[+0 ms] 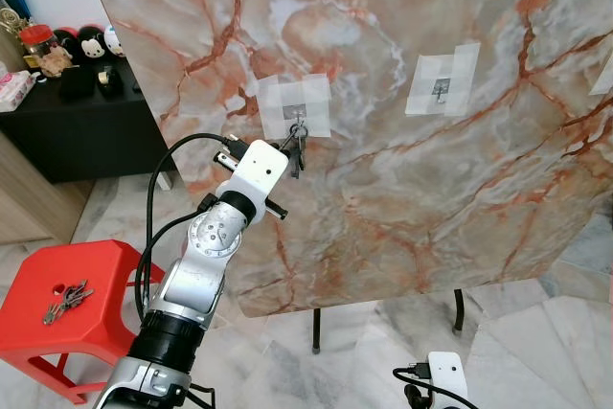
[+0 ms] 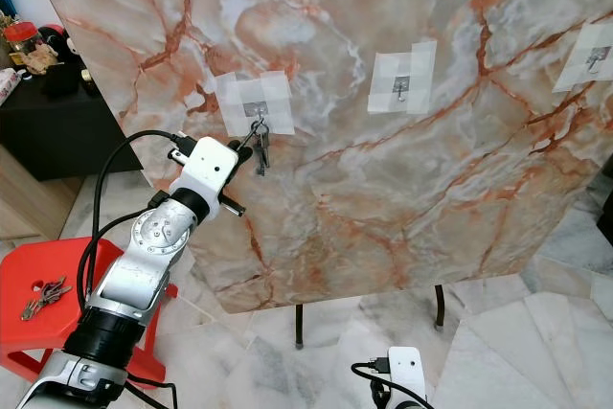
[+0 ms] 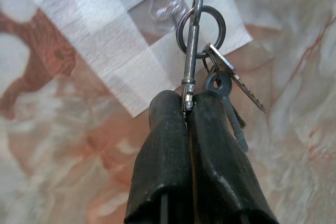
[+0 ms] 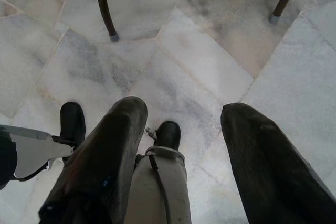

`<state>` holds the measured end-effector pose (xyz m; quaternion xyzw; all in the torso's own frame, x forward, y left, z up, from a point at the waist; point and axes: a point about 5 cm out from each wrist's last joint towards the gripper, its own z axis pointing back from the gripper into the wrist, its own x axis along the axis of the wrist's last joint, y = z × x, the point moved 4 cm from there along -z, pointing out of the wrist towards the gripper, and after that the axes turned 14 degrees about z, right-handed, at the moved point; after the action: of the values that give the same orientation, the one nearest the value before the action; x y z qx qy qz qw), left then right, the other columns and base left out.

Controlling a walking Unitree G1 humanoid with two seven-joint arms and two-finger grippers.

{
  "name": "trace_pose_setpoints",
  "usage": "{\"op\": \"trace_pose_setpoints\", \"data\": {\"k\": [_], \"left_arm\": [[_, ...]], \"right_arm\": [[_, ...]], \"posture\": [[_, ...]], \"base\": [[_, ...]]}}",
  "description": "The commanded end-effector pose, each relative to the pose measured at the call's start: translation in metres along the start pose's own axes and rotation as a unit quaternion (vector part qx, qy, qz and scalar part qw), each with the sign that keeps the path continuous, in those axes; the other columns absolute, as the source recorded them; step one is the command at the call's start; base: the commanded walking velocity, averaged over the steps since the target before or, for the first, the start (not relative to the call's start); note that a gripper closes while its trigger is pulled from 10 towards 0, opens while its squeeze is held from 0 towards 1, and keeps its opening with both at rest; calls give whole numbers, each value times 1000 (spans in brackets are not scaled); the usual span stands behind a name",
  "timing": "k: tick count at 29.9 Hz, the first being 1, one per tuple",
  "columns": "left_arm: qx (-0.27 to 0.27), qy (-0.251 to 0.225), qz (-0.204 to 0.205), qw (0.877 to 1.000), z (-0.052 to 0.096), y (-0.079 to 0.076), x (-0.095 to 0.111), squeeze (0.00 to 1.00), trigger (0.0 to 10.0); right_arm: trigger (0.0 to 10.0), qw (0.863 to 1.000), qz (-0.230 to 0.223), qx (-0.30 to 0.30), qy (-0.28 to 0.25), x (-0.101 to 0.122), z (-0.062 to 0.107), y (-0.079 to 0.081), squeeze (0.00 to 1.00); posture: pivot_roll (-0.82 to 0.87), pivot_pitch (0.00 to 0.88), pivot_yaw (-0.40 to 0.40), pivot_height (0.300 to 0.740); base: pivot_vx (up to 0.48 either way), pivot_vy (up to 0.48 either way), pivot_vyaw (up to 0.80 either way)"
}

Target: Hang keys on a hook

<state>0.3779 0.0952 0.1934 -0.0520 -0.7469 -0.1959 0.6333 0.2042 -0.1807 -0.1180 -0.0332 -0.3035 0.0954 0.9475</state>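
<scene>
Head eyes face the marble board [image 1: 402, 141] — wrists closer.

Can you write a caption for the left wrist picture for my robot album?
Left tool pinches the clasp of the keys up against the taped hook on the marble board.

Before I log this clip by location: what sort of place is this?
Probably a room in a home: a marble-tiled floor, a red plastic stool holding spare keys, and a dark cabinet with plush toys. The left gripper holds keys at a hook taped to a marble-patterned board.
</scene>
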Motion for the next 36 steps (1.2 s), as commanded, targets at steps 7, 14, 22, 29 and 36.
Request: {"op": "trace_pose_setpoints", "data": {"k": [7,14,22,29,36], "left_arm": [[3,-5,5,1000,-5,2,6,0,10000],[12,0,3,1000,-5,4,5,0,10000],[18,20,-7,1000,-5,7,-3,0,10000],[18,25,-6,1000,-5,6,-5,0,10000],[21,21,-2,1000,-6,7,-3,0,10000]], "right_arm": [[10000,1000,-1,2,4,-2,0,3,0],[10000,1000,0,2,4,-2,0,3,0],[10000,1000,1,4,4,-1,0,3,0],[10000,1000,1,4,4,-1,0,2,0],[10000,1000,1,4,4,-1,0,2,0]], "posture": [[94,76,35,740],[94,76,34,740],[95,77,34,740],[94,77,34,740],[94,76,33,740]], "base": [[0,0,0],[0,0,0],[0,0,0],[0,0,0],[0,0,0]]}}
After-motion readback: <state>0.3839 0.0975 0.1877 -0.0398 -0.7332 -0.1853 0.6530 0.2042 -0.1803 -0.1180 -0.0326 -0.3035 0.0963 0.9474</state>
